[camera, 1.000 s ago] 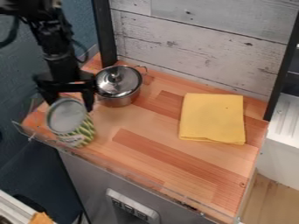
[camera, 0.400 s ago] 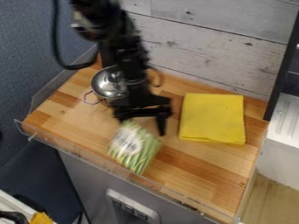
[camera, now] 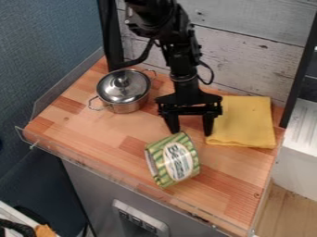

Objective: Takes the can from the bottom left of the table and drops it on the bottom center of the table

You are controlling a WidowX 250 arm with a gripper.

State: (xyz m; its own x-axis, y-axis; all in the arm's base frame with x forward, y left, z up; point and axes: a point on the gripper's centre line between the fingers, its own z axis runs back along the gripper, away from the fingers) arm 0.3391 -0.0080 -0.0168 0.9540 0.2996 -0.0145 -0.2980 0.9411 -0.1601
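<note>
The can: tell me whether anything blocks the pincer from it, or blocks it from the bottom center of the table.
Nothing visible stands between the pincer and the can, which lies tipped near the table's bottom center. The yellow cloth and lidded pot sit farther back, off that path.

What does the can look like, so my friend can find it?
On the wooden table, look between the silver pot and the yellow cloth, nearer the front edge. The can lies tipped in front of the hand, the only thing with green and yellow stripes.
</note>
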